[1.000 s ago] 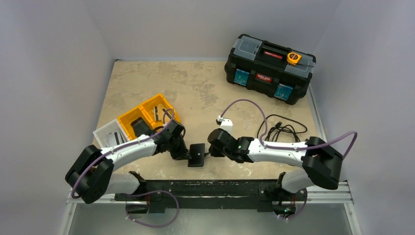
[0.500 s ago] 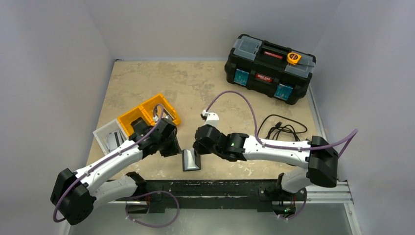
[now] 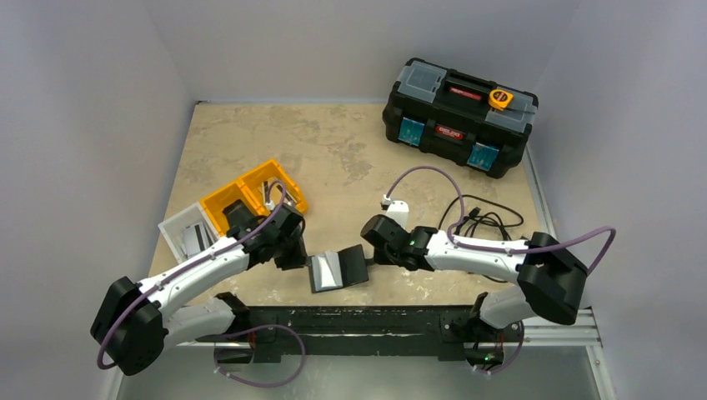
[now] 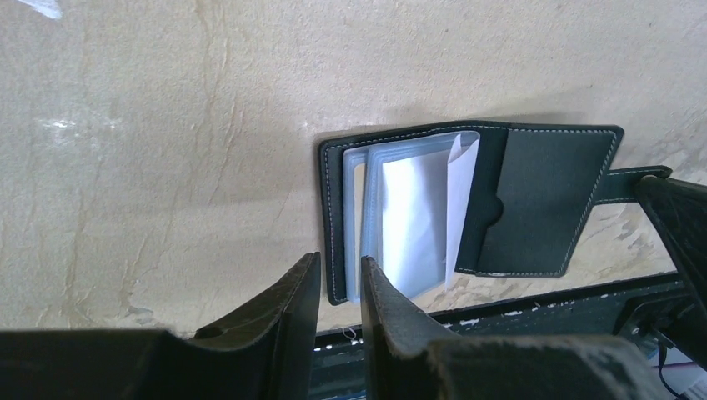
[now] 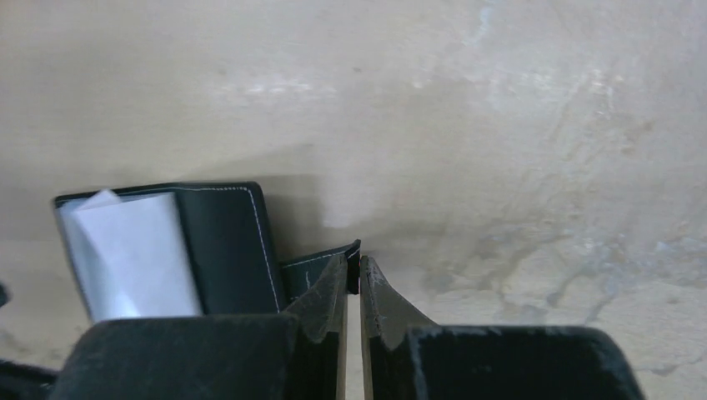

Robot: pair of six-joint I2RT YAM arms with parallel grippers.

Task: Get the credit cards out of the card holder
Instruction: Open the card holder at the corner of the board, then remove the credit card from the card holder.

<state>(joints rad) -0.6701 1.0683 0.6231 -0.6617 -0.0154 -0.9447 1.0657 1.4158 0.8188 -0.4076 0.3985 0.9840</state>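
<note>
From above, the card holder point(image 3: 338, 269) lies open on the surface point(image 3: 250, 142) between both hands, long axis left-right. At the left wrist, the left hand point(image 4: 340, 279), slightly parted, sits at its left edge (gripping or not, I cannot tell), nearest the sleeves point(image 4: 413, 221). At the right wrist, the right hand point(image 5: 352, 279) pinches its strap point(image 5: 318, 270).
</note>
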